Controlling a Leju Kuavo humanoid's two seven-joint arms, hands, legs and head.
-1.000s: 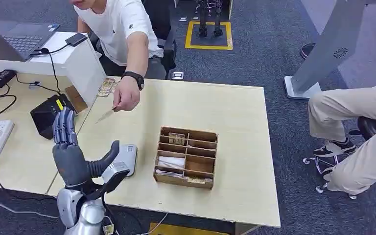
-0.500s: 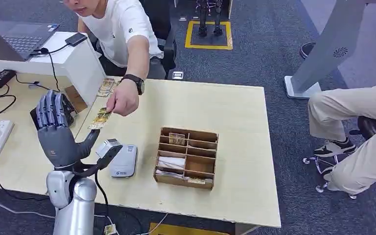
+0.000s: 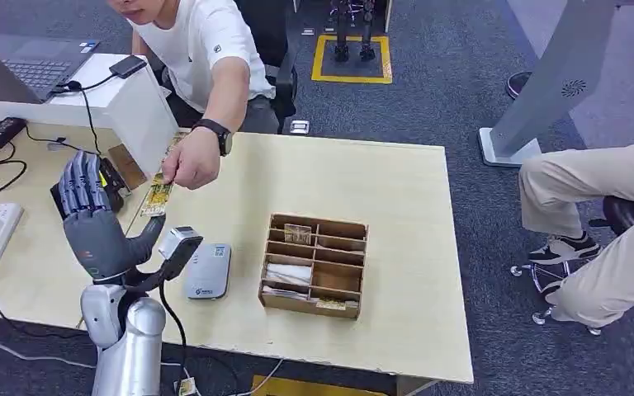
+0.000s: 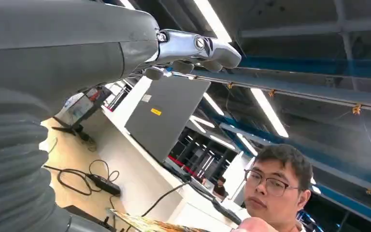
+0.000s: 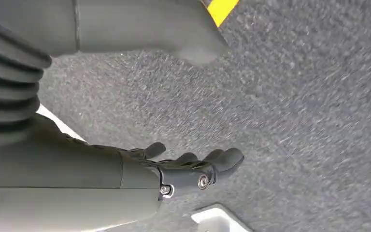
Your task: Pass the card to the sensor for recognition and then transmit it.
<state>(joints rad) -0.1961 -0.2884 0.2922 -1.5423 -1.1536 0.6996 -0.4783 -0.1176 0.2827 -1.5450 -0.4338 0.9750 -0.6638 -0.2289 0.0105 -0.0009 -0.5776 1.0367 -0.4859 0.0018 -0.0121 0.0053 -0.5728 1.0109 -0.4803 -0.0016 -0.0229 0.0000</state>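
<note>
Pale wooden table [image 3: 363, 190] on grey carpet, card offered beside the raised left hand.
Held by a person's hand [image 3: 188, 165], the yellow patterned card [image 3: 156, 200] hangs just beside the grey left hand [image 3: 91, 223], whose fingers stand apart, gripping nothing. Nearby lie a grey flat sensor [image 3: 207, 271] and a brown wooden compartment box [image 3: 315, 266]. Over the carpet, the right hand [image 5: 193, 169] hangs open, holding nothing.

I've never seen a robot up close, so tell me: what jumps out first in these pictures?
The grey left hand stands raised at the table's near left corner, fingers upright and apart, holding nothing. Just beyond it, a person's hand reaches across the pale wooden table and offers a patterned card toward it. Nearer the middle sit a small grey sensor and a wooden compartment box.
</note>
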